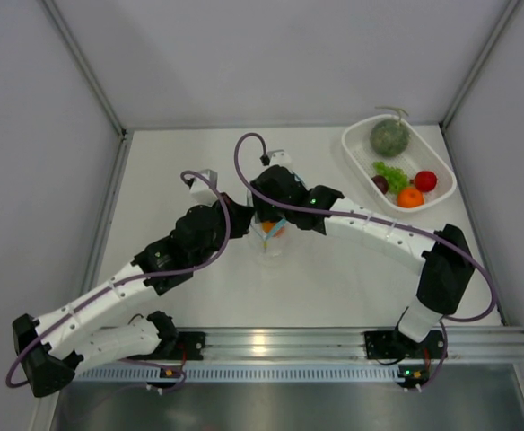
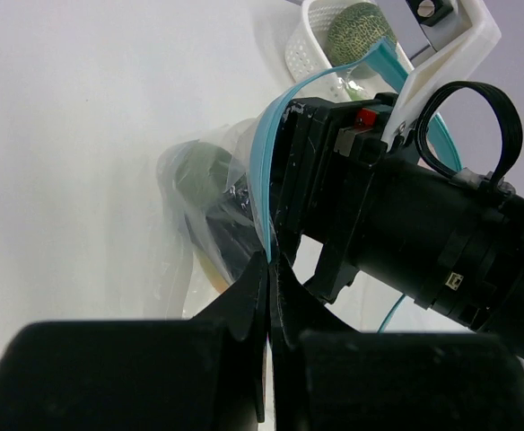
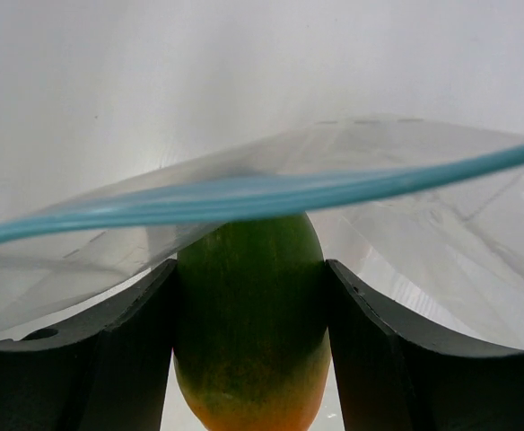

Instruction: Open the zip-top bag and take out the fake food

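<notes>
The clear zip-top bag (image 1: 271, 242) stands at the table's middle, mouth open. Its light blue zip strip (image 3: 244, 193) arcs across the right wrist view. My left gripper (image 2: 271, 260) is shut on one edge of the bag's zip strip (image 2: 264, 171) and holds it up. My right gripper (image 3: 248, 269) reaches into the bag's mouth and is shut on the green-orange piece (image 3: 248, 314), which shows as an orange spot from above (image 1: 275, 230). The grey-green melon (image 1: 389, 137), leafy green (image 1: 391, 171), dark red piece (image 1: 379, 183), red ball (image 1: 425, 180) and orange ball (image 1: 410, 197) lie in the white basket.
The white perforated basket (image 1: 356, 154) sits at the back right, also in the left wrist view (image 2: 309, 45). Grey walls close the table's left, back and right. A metal rail (image 1: 271, 341) runs along the near edge. Both arms meet at the middle.
</notes>
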### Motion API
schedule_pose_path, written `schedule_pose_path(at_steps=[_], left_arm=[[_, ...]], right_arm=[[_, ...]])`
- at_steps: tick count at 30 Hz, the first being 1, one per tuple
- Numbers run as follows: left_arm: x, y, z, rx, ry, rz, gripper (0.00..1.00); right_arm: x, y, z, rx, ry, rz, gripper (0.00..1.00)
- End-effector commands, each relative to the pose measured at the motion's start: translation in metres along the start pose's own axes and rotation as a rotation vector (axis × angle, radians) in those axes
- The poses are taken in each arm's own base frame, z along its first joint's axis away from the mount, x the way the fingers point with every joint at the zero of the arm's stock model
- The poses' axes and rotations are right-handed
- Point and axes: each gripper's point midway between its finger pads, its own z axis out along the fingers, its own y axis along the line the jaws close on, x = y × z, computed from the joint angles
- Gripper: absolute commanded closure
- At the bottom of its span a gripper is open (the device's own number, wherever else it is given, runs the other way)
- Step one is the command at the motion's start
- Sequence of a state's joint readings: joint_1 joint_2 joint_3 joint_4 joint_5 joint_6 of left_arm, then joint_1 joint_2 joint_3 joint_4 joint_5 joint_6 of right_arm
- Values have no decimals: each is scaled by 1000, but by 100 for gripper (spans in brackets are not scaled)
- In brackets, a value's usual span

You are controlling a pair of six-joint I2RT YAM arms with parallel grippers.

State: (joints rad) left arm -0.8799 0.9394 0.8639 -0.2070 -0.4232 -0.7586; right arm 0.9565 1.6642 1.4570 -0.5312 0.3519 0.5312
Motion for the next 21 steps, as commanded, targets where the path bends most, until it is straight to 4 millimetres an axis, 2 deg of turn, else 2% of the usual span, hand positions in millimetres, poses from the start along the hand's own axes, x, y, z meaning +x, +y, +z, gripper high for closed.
schedule_pose_path(at_steps=[1,4,6,8,9,11,12,14,15,16,21], left_arm=[[-6,15,2,-56,-18,92,100],[-9,13,-1,-40,-20,135,100],[-11,14,-2,-40,-22,163,100],[-17,21,-5,-79,-47,166,100],[-22,33,-7,-141,-74,166,100],[-30,40,-12,-183,-106,142,100],[-33,47,-15,-220,-123,144,100],[-36,48,-16,-224,-135,136,100],[-37,48,-16,-227,-138,135,100],[-37,47,-15,-226,-137,134,100],[-36,40,-9,-211,-114,151,100]], right_arm=[[-31,6,-33,-57,-80,26,67],[-33,-3,-29,-22,-84,28,68],[-37,-3,-31,-30,-92,18,69],[-42,0,-34,-40,-94,-1,70],[-40,-1,-34,-36,-82,-19,70],[-36,0,-34,-53,-69,-38,70],[-35,4,-37,-85,-62,-51,70],[-27,11,-38,-134,-52,-74,71],[-29,15,-43,-171,-64,-90,71],[-28,28,-47,-239,-65,-98,71],[-31,47,-69,-362,-116,-180,72]])
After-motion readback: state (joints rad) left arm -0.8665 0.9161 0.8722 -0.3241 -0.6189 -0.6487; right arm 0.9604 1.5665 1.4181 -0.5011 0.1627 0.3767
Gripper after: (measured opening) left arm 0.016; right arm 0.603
